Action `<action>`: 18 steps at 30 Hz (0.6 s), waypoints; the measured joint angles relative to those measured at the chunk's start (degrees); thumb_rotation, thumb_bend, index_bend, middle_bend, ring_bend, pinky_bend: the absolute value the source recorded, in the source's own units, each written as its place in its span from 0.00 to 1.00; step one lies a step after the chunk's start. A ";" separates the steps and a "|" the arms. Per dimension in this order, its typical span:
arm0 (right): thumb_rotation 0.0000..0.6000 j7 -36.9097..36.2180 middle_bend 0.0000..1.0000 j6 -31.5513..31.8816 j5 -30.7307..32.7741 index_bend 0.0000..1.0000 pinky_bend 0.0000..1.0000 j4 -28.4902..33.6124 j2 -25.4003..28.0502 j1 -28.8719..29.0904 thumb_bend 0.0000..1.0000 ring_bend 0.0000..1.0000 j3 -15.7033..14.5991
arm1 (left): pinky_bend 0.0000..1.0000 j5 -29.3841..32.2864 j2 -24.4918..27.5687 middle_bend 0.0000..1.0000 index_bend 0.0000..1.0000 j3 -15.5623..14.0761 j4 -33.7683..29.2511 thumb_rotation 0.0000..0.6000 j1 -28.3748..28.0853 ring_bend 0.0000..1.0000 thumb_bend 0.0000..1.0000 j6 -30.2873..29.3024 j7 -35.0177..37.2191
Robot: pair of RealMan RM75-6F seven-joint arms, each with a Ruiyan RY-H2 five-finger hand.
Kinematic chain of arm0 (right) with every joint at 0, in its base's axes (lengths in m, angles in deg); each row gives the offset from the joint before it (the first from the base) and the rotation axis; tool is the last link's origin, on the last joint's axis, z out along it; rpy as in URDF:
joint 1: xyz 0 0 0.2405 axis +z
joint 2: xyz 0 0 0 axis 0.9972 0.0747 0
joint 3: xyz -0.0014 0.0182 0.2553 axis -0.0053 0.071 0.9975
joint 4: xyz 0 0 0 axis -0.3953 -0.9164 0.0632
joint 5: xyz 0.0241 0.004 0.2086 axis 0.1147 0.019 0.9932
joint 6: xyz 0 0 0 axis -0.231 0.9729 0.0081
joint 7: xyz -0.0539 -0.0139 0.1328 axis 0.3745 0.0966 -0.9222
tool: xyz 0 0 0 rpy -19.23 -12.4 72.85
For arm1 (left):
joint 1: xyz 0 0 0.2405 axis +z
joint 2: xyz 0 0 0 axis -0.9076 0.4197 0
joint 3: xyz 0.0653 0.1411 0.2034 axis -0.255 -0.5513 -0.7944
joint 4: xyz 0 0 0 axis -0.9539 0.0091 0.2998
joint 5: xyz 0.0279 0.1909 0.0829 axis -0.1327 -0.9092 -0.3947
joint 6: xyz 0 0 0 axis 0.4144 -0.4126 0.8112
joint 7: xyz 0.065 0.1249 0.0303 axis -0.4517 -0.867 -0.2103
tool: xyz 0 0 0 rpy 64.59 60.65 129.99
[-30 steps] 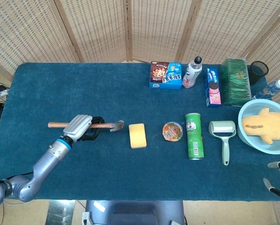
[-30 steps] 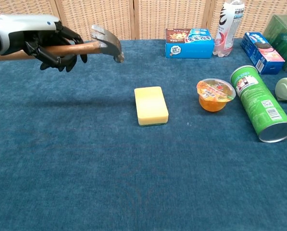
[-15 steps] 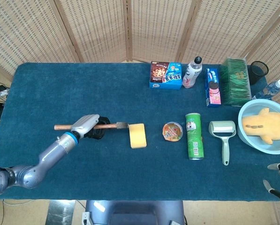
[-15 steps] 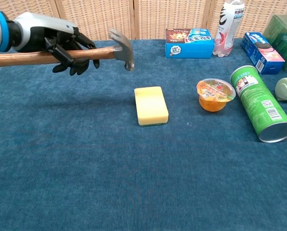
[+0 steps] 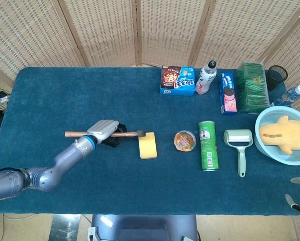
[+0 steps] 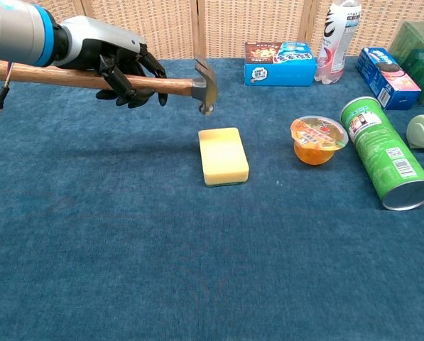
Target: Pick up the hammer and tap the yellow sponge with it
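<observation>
— So, what is the left hand (image 6: 123, 65) doing?

— Its dark fingers are wrapped round the wooden handle of the hammer (image 6: 126, 79), held level above the blue tablecloth (image 6: 197, 270). The metal head (image 5: 140, 134) sticks out past the fingers, over the near edge of the yellow sponge (image 6: 223, 155); I cannot tell whether it touches.

— And the right hand?

— Only dark bits at the far lower corner of the head view, well apart from everything; too little shows to say how it is set.

— Anything in the way?

— Nothing lies between the hammer head and the sponge. Beyond the sponge from the hand sit 1 jelly cup (image 6: 317, 140), then 1 green can (image 6: 386, 153) on its side, then a lint roller (image 5: 238, 142). Further back stand a snack box (image 6: 279, 62) and a bottle (image 6: 337, 24).
</observation>
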 measured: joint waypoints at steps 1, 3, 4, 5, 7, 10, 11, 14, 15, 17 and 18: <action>1.00 -0.11 0.44 -0.01 0.03 0.41 0.41 -0.12 -0.04 -0.03 0.25 0.47 0.02 | 0.78 0.69 0.10 0.74 0.64 -0.33 0.21 1.00 -0.71 0.69 0.65 1.01 -0.10; 1.00 -0.28 0.44 -0.08 0.09 0.41 0.41 -0.32 -0.15 -0.09 0.25 0.47 0.05 | 0.78 2.15 0.40 0.74 0.64 -0.81 0.57 1.00 -1.93 0.70 0.64 3.21 0.11; 1.00 -0.33 0.44 -0.11 0.12 0.41 0.41 -0.38 -0.20 -0.12 0.25 0.47 0.06 | 0.78 3.46 0.65 0.74 0.64 -1.18 0.90 1.00 -2.83 0.70 0.64 4.99 0.45; 1.00 -0.39 0.44 -0.16 0.15 0.41 0.41 -0.45 -0.24 -0.15 0.25 0.47 0.06 | 0.78 4.38 0.83 0.74 0.64 -1.49 1.20 1.00 -3.55 0.70 0.64 6.33 0.80; 1.00 -0.42 0.44 -0.18 0.15 0.41 0.41 -0.49 -0.27 -0.18 0.25 0.47 0.05 | 0.78 6.14 1.21 0.74 0.64 -2.43 2.03 1.00 -5.28 0.70 0.64 8.69 1.89; 1.00 -0.40 0.44 -0.13 0.09 0.41 0.41 -0.49 -0.26 -0.23 0.25 0.47 0.08 | 0.78 6.75 1.49 0.74 0.64 -3.48 2.70 1.00 -6.29 0.70 0.63 9.77 3.39; 1.00 -0.42 0.44 -0.11 0.11 0.41 0.41 -0.50 -0.28 -0.28 0.25 0.47 0.11 | 0.78 6.77 1.54 0.74 0.64 -3.69 2.81 1.00 -6.47 0.70 0.63 9.97 3.83; 1.00 -0.45 0.44 -0.21 0.14 0.41 0.41 -0.59 -0.31 -0.28 0.25 0.47 0.12 | 0.78 6.62 1.62 0.74 0.64 -4.31 3.07 1.00 -7.01 0.70 0.63 10.18 4.90; 1.00 -0.48 0.44 -0.25 0.16 0.41 0.41 -0.64 -0.33 -0.28 0.25 0.47 0.13 | 0.79 6.59 1.62 0.74 0.64 -4.39 3.10 1.00 -7.11 0.70 0.63 10.23 5.14; 1.00 -0.50 0.44 -0.13 0.13 0.41 0.41 -0.63 -0.37 -0.36 0.25 0.47 0.17 | 0.79 6.51 1.61 0.74 0.64 -4.53 3.22 1.00 -7.42 0.70 0.63 10.26 5.84; 1.00 -0.51 0.44 -0.12 0.16 0.41 0.41 -0.67 -0.38 -0.38 0.25 0.47 0.19 | 0.79 6.44 1.60 0.74 0.64 -4.60 3.26 1.00 -7.55 0.70 0.63 10.20 6.13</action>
